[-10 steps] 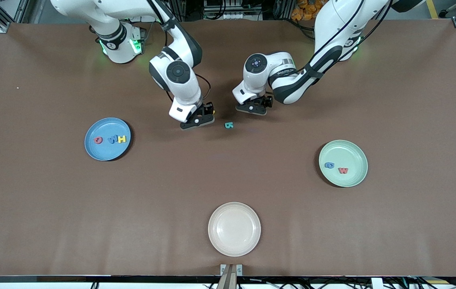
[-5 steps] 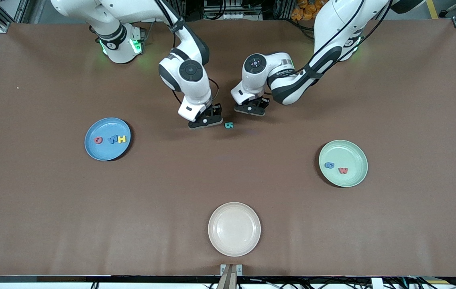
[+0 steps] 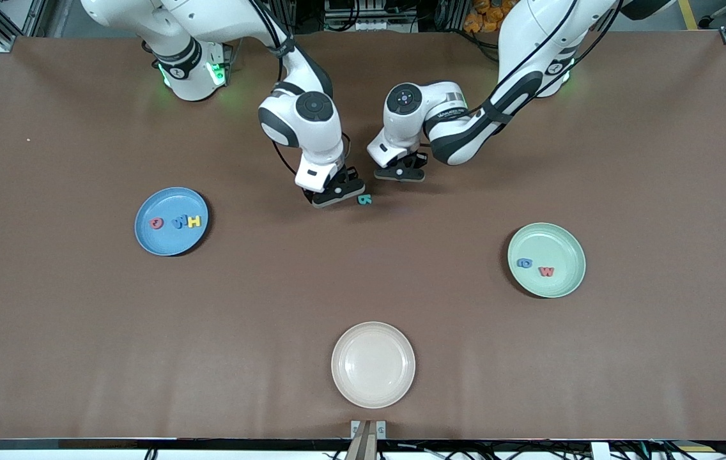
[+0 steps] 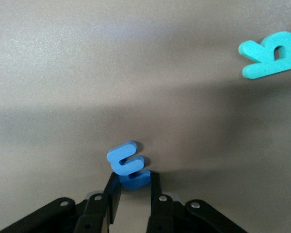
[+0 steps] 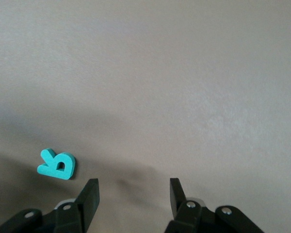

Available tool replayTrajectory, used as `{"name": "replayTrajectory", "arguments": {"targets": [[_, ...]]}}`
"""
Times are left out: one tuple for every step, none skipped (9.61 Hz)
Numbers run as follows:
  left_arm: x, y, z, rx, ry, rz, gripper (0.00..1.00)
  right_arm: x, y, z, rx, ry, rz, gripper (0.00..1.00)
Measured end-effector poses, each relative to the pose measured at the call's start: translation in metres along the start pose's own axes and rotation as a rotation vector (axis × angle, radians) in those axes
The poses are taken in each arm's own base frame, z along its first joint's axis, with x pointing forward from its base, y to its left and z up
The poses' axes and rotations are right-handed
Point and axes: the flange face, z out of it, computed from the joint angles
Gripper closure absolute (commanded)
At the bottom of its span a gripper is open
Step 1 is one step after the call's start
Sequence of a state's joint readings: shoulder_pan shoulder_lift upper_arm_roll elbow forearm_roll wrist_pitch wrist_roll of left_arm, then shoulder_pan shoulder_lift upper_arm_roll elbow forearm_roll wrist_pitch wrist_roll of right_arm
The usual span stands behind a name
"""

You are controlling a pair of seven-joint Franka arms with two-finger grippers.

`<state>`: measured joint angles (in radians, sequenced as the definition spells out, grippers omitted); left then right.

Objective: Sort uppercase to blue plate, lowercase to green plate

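On the blue plate, three letters; green plate, two.

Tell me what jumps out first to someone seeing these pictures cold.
First, the two white arms meeting over the middle of the brown table: the left gripper is shut on a small blue letter, while the right gripper hangs open beside the teal R lying on the table. Next come three plates: the blue plate with three letters, the green plate with two, and a cream plate nearest the front camera.
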<state>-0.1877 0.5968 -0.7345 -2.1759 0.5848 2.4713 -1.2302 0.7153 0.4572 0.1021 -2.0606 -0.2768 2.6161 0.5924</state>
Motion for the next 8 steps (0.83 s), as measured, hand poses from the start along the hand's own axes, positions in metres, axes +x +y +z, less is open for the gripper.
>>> {"name": "replayTrajectory", "arguments": {"targets": [[0.002, -0.001, 0.0, 0.0, 0.001, -0.016, 1.0, 0.0, -0.003, -0.001, 0.008, 0.023, -0.071, 0.31], [0.007, -0.003, -0.001, 0.0, 0.005, -0.031, 1.0, -0.001, -0.005, 0.0, 0.025, 0.048, -0.143, 0.3], [0.016, -0.008, -0.001, 0.001, 0.013, -0.062, 1.0, -0.006, -0.005, 0.004, 0.039, 0.065, -0.192, 0.29], [0.031, -0.016, -0.003, 0.004, 0.026, -0.103, 1.0, -0.011, -0.003, 0.008, 0.047, 0.073, -0.221, 0.29], [0.049, -0.027, -0.005, 0.008, 0.043, -0.159, 1.0, -0.015, -0.002, 0.01, 0.056, 0.087, -0.253, 0.29], [0.072, -0.044, -0.007, 0.016, 0.066, -0.226, 1.0, -0.018, 0.002, 0.013, 0.068, 0.108, -0.293, 0.29], [0.095, -0.065, -0.009, 0.025, 0.088, -0.299, 1.0, -0.021, 0.007, 0.015, 0.079, 0.13, -0.327, 0.29], [0.121, -0.09, -0.012, 0.03, 0.108, -0.381, 1.0, -0.025, 0.01, 0.018, 0.085, 0.142, -0.363, 0.29]]}}
